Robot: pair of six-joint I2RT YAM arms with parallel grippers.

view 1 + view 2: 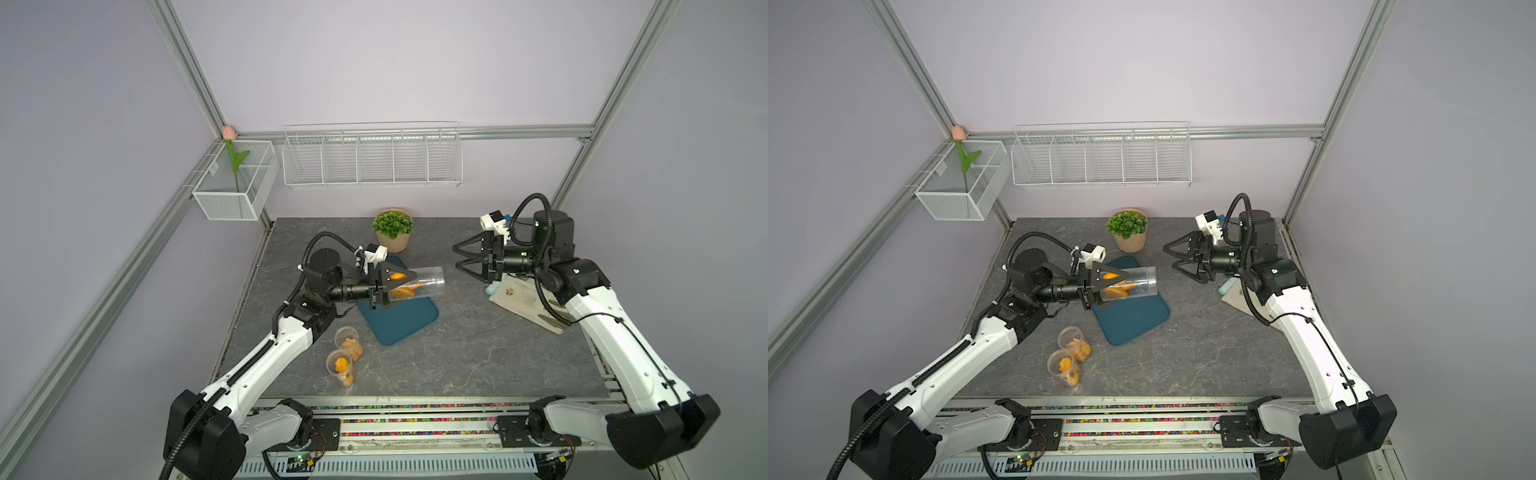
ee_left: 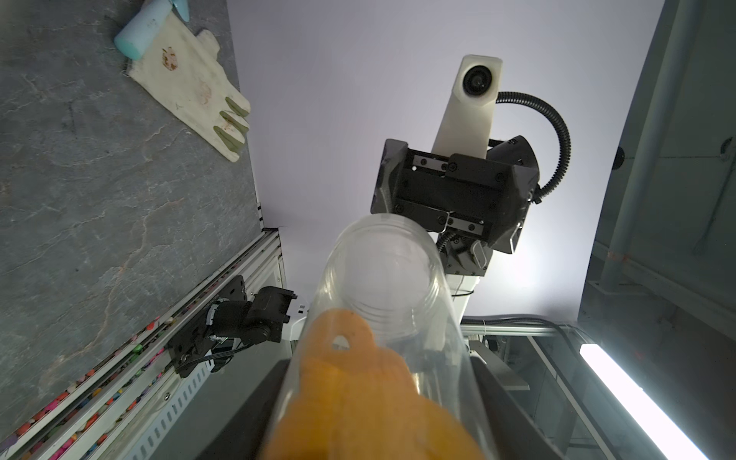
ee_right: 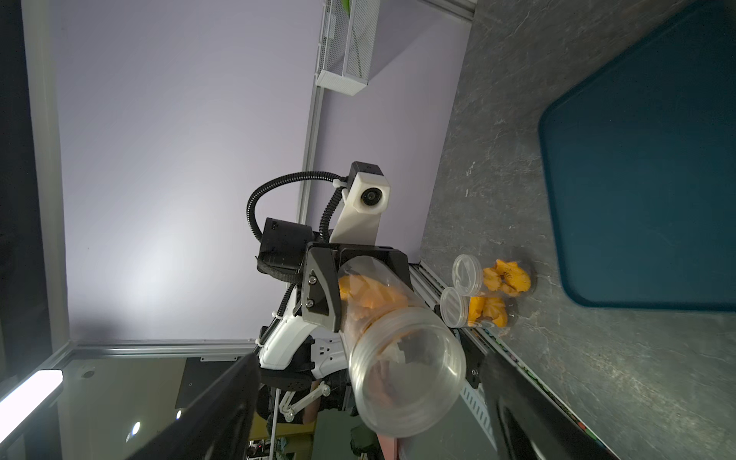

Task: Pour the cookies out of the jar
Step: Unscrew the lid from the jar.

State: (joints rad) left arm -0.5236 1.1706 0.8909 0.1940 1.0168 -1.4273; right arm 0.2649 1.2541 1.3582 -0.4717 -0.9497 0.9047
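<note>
Head-on, right wrist only: jar (image 3: pixel 398 346)

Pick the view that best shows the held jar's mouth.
Right wrist: the jar mouth faces it, open and lidless, cookies behind. Left wrist sees it from behind, past cookies. In both top views it is side-on, mouth foreshortened.

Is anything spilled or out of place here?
Nothing has spilled: the cookies sit inside the jar that the left claw holds on its side above the blue tray. The only oddity is a stained white glove lying on the table.
</note>
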